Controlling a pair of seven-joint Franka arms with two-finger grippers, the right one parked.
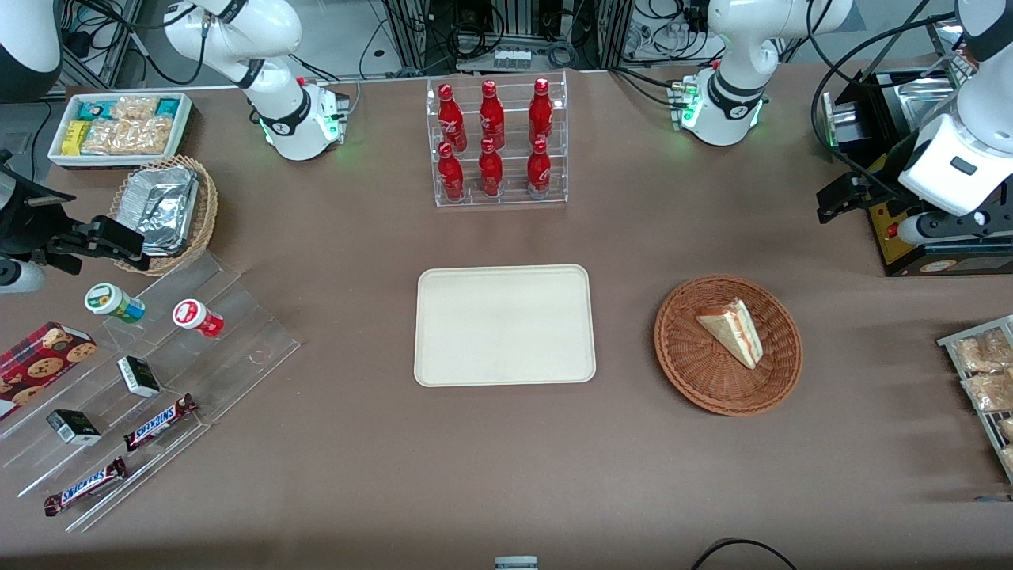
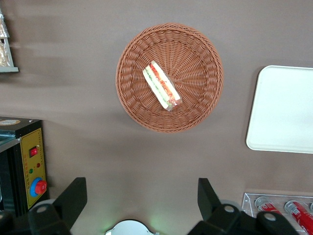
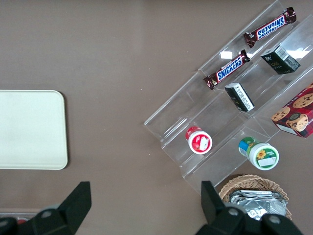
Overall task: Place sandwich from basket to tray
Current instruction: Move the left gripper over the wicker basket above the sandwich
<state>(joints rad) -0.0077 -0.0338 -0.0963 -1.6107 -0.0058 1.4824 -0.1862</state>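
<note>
Between the two spread fingers (image 2: pixel 73 198) of the gripper (image 2: pixel 142 200), nothing is held; the jaws stand wide apart and empty, raised well above the table (image 2: pixel 88 147) near the working arm's end. Ahead of the fingertips, and well apart from them, the sandwich (image 2: pixel 161 85) is seen lying in the basket (image 2: pixel 195 110), its red and green cut edge turned upward and its long axis set diagonally to the line joining the fingers. The tray (image 2: pixel 283 110) is found beside the basket, bare and clear of it. Several faults are judged possible from this state. If the wrist is not turned before descent, the fingers may close across the wedge's corners and the soft bread may be crushed or twisted out of the grasp. If the descent is carried too low, the fingertips may catch the woven floor, and the light basket may be dragged or lifted with the load. If too little of the wedge is pinched, it may be dropped short of the tray during transfer.
</note>
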